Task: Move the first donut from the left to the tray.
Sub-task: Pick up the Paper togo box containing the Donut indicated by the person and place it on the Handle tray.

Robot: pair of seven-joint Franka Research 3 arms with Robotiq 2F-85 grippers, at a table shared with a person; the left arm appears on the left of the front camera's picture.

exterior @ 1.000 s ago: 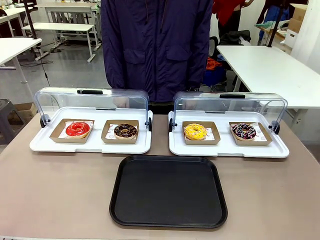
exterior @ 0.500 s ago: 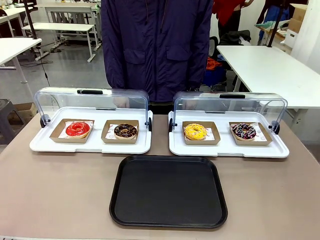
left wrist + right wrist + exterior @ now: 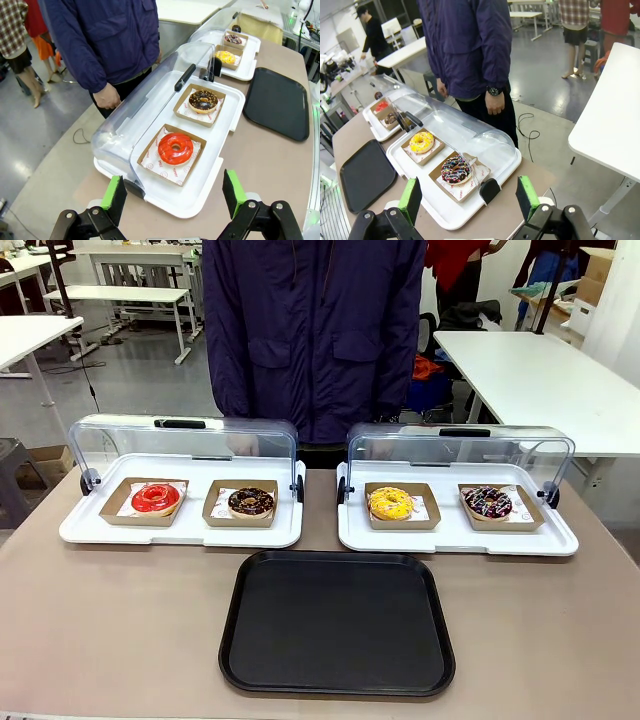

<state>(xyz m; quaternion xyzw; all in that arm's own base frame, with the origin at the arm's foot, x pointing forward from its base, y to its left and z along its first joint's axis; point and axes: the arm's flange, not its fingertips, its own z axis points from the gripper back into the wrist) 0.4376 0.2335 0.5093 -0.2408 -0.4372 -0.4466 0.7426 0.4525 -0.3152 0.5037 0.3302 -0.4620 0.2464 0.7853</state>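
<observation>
Front view: the red donut (image 3: 156,498) sits in a shallow cardboard square (image 3: 118,512) at the left end of the left white tray (image 3: 180,537). The clear lid (image 3: 185,440) of that tray stands tilted back, so the donut is open to reach from the robot's side. A chocolate donut (image 3: 250,502) lies just beside it to the right in its own cardboard. The black tray (image 3: 335,625) lies bare on the surface (image 3: 110,630), nearer the robot and between the two white trays, touching neither. A person (image 3: 315,330) stands at the far edge.

Left wrist view: the left jaws are spread wide with nothing between the green pads (image 3: 116,192). They hang in the air short of the white tray, and the red donut (image 3: 175,148) lies ahead of them. Right wrist view: the right jaws are likewise spread and hold nothing, in the air short of the other white tray (image 3: 400,150).

Handling, as a judgement:
- The donut is probably light and soft, and a hard squeeze would crush it.
- The glossy icing is likely sticky and easily marked, so pads should stay off the top face.
- The cardboard square looks thin but fairly stiff, and its low walls offer the cleaner hold.
- Recommended hold: close on one wall of the cardboard, or span two opposite walls, with the carrier level so the donut does not slide off.
- The left jaws are the nearer pair for this pick.
</observation>
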